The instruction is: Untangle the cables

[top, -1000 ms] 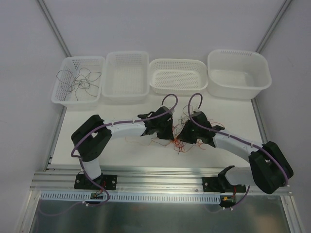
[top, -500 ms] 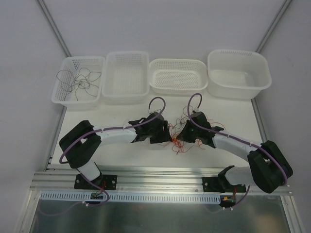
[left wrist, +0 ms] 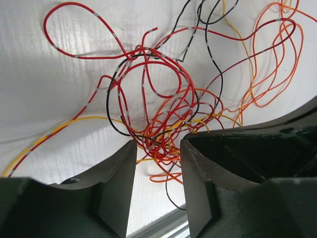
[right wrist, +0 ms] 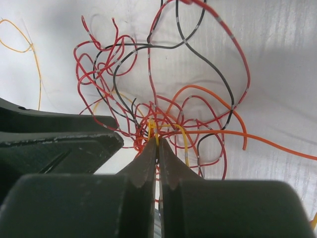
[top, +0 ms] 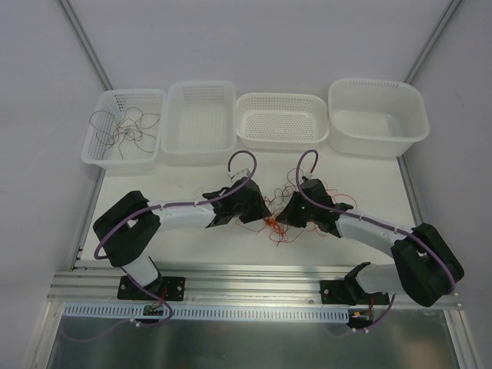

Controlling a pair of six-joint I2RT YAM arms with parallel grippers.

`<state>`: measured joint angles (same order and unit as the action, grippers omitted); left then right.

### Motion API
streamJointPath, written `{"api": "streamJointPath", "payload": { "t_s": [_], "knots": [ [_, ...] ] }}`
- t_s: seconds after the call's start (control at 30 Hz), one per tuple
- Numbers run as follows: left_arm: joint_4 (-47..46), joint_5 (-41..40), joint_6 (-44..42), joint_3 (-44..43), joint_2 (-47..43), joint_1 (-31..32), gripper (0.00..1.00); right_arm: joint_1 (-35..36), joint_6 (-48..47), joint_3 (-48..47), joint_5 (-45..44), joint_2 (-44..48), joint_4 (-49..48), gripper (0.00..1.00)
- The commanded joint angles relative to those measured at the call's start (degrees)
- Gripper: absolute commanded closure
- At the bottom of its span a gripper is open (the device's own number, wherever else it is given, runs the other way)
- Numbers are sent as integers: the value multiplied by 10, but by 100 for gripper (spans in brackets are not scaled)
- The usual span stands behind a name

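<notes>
Untangling is under way: both arms meet over the knot of cables point(top: 273, 221) lying mid-surface point(top: 173, 175), near the bases.

Along the far edge, the leftmost basket point(top: 108, 98) holds loose dark grey cables point(top: 123, 129), and three more white baskets point(top: 201, 91) stand to its right. Nearer, the left arm point(top: 184, 206) keeps its jaws parted, straddling the knot's near edge; red and orange loops lie between them, nothing pinched. Right of the knot, the right arm point(top: 361, 225) has its jaws closed, apparently pinching a yellow cable point(right wrist: 152, 130) at the very tips. The step looks like freeing that one strand. Next, the left jaws probably need to close and pin the bundle while the right draws away slowly, since black and red loops cross the yellow and could drag along or tighten.
</notes>
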<state>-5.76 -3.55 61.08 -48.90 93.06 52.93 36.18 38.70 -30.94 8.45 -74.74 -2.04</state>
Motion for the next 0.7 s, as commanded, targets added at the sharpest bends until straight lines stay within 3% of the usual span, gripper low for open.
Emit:
{"api": "streamJointPath", "payload": {
  "t_s": [0.0, 0.37, 0.5, 0.63, 0.67],
  "knots": [
    [-20, -29, 5, -10, 8, -1, 61, 4, -3, 4, 13, 23, -29, 99],
    [-27, 15, -10, -14, 32, -5, 62, 6, -28, -3, 47, 41, -47, 99],
    [-35, 22, -23, -12, 31, -5, 72, 6, -35, -4, 53, 44, -45, 99],
    [-37, 14, -39, -2, 17, -6, 100, 6, -56, -14, 54, 53, -18, 99],
    [-37, 7, -41, 3, 11, -9, 100, 6, -68, -20, 50, 64, -7, 99]
  ]
}}
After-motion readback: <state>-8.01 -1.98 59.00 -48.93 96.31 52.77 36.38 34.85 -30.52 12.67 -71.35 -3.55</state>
